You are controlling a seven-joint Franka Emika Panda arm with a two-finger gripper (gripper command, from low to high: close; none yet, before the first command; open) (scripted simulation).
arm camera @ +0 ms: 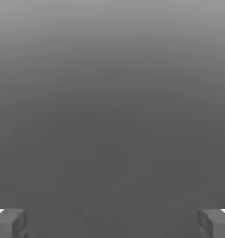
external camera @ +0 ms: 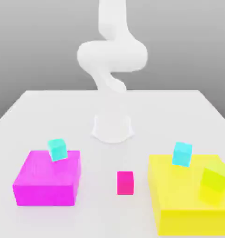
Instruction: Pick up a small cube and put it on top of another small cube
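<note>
- Hot-pink small cube (external camera: 125,182): it sits on the pale bench (external camera: 100,204), upright, between the magenta block and the yellow block and touching neither, with one plain face towards the exterior view.
- Magenta block (external camera: 47,172): broad and low, on the bench towards the exterior view's left.
- Yellow block (external camera: 191,222): larger, also low, towards the exterior view's right, partly cut off by the picture's edge.
- Teal cube (external camera: 57,149): small and tilted, seen across the far edge of the magenta block; whether it touches the block I cannot tell.
- Cyan cube (external camera: 181,154): small, leaning a little, seen across the far edge of the yellow block; contact there is unclear too.
- Yellow-green cube (external camera: 216,176): tilted, seen over the top of the yellow block, with a brighter yellow patch just beside it; I cannot tell if it rests on the surface.
- White arm (external camera: 112,56): its base (external camera: 112,129) stands on the bench beyond the blocks, and the arm rises out of the exterior view's top.
- End effector (arm camera: 112,224): in the hand view its two fingers stand wide apart, nothing held between them, against a plain grey background (arm camera: 112,116).
</note>
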